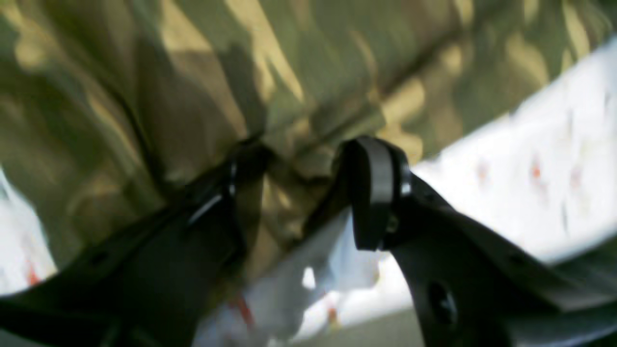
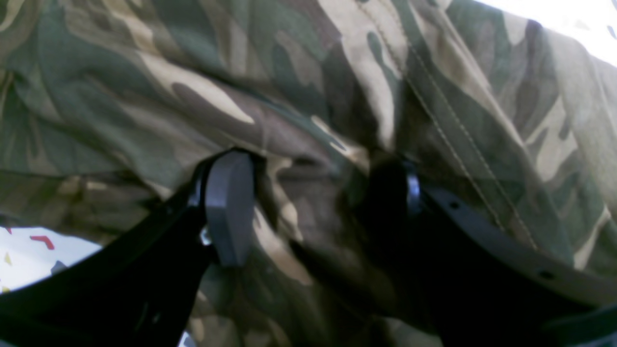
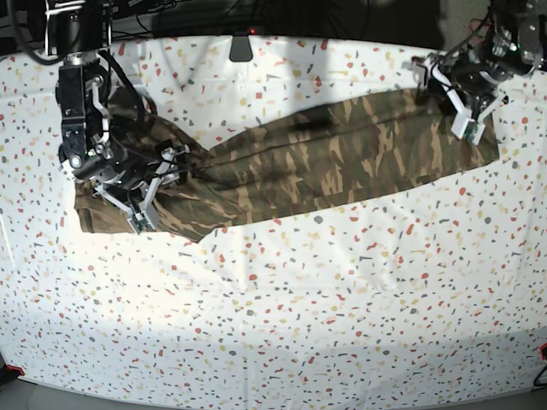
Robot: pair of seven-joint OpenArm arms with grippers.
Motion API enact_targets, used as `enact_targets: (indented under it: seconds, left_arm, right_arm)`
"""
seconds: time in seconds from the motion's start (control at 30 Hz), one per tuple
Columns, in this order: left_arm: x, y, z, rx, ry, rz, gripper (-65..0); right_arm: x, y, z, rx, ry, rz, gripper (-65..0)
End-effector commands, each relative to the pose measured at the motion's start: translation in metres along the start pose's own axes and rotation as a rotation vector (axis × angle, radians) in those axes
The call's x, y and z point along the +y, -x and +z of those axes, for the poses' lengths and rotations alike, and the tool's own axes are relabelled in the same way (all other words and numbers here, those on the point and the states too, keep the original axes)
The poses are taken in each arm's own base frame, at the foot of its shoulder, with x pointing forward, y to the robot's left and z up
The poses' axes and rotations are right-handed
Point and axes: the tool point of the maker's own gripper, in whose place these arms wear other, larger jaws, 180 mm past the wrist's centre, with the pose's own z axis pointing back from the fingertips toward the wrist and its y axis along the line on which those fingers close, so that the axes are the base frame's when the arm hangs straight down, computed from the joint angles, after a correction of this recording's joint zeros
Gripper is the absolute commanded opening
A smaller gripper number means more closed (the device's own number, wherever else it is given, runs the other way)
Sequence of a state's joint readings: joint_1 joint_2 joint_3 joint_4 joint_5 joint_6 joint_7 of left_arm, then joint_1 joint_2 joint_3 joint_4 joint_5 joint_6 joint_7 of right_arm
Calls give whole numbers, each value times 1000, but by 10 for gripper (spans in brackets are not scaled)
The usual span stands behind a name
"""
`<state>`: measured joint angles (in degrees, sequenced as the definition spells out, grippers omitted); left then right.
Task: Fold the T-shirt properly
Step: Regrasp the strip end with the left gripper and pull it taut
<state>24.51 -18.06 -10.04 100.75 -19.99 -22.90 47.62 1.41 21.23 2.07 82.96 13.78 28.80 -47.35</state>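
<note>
The camouflage T-shirt [image 3: 325, 162] lies stretched in a long band across the speckled table, from the left side up to the far right. My right gripper [image 3: 158, 190] hovers over its bunched left end. In the right wrist view that gripper [image 2: 313, 193] is open, its fingers wide apart with rumpled cloth [image 2: 193, 72] beneath them. My left gripper [image 3: 453, 102] is at the shirt's far right end. The blurred left wrist view shows this gripper [image 1: 308, 164] with its jaws still apart and a fold of the shirt's edge [image 1: 289, 58] between them.
The white table cover [image 3: 299, 325] with coloured flecks spreads around the shirt. A small dark mount [image 3: 241, 47] and cables sit along the far edge. The table's front edge runs along the bottom of the base view.
</note>
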Motion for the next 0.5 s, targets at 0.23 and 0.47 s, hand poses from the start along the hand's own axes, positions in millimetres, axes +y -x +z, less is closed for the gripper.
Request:
enact_targets:
  seconds: [0.23,0.47]
  left_arm:
    - [39,28,-44,153,-36,73,-371]
    - [46,13,-51,185,-28,67,-371]
  right_arm:
    - [-19,1,3,20,71,16,-281]
    - [-19,0,3,17,73,16,-281]
